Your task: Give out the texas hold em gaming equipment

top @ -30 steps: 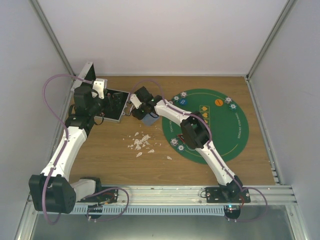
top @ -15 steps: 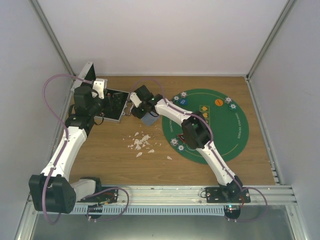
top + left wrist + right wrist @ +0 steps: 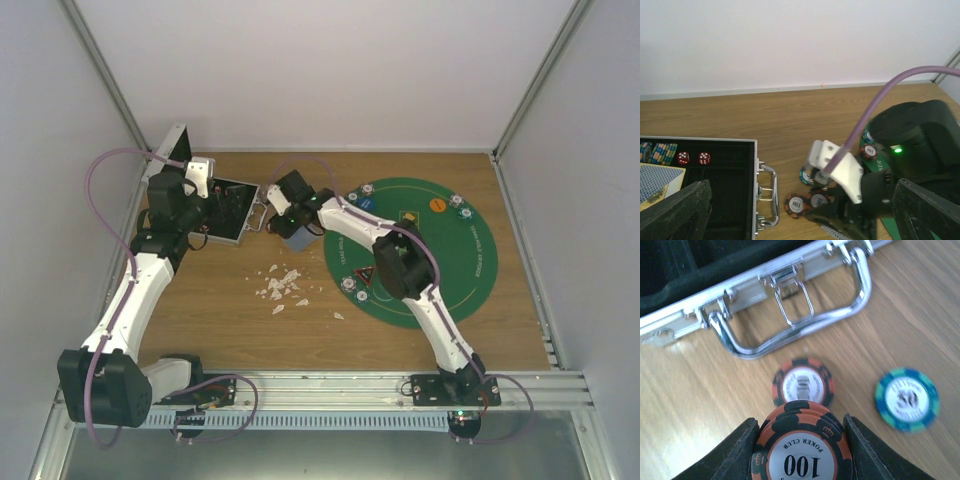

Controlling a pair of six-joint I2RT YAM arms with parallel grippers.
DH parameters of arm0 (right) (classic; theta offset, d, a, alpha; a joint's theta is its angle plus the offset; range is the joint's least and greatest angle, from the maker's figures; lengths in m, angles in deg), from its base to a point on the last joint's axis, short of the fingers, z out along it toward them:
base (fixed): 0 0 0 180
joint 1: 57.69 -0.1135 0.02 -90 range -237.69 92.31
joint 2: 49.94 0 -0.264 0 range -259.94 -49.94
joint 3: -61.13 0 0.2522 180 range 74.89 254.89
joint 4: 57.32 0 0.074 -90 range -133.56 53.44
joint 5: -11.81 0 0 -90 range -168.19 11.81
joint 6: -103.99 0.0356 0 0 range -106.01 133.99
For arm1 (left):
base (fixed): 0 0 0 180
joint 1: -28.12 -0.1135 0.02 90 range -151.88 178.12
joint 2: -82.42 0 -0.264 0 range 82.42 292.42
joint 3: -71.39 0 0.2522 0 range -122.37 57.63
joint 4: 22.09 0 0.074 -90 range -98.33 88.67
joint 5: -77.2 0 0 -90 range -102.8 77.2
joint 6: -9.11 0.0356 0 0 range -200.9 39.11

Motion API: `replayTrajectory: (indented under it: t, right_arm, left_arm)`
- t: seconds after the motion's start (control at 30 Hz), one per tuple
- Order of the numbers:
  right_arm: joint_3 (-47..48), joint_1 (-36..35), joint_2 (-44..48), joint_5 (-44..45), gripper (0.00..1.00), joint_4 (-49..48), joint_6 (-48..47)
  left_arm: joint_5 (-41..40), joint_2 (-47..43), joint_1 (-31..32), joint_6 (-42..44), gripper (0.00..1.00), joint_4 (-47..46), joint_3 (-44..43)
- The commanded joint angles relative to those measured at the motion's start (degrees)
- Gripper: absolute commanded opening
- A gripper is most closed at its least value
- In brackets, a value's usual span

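Soft, even light is falling from above in the top view; the white walls (image 3: pixel 330 70) are reading bright and flat; the arms are casting only faint shadows on the wooden table (image 3: pixel 220 310); the whole picture is looking slightly grainy. In the left wrist view the left gripper (image 3: pixel 800 217) is showing its fingers (image 3: pixel 675 212) dark and out of focus; the case (image 3: pixel 730 190) lining is swallowing detail. In the right wrist view pale glare is washing the table's lower left; the chrome handle (image 3: pixel 790 325) is glinting; the lone orange chip (image 3: pixel 803 385) is blurring; the orange chip stack (image 3: pixel 801 462) in the right gripper (image 3: pixel 802 450) is showing sharp.
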Motion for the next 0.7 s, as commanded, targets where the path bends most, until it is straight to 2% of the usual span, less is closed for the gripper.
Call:
replayTrajectory:
  t: [0.0,0.17,0.33,0.5,0.67]
  right_arm:
    - [-8.68,2.23,10.36,0.34,0.42,-4.17,0.88]
    - [-25.91,8.1,23.02,1.17,0.42,-8.47,1.76]
    - [-43.14,17.88,35.54,1.77,0.42,-10.65,2.34]
    - [-52.58,30.44,43.6,2.0,0.42,-10.48,1.76]
    - [-55.84,40.94,45.71,1.86,0.42,-11.46,3.16]
  left_arm:
    - [0.84,0.15,-0.44,-0.75,0.99,-3.16,-0.03]
    - [0.84,0.1,-0.44,-0.7,0.99,-3.16,0.02]
    - [0.21,-0.16,-0.44,-0.46,0.99,-3.07,-0.04]
    - [-0.76,-0.62,-0.44,-0.09,0.99,-2.95,0.05]
    - [-0.92,-0.28,-0.44,-0.06,0.99,-2.9,0.05]
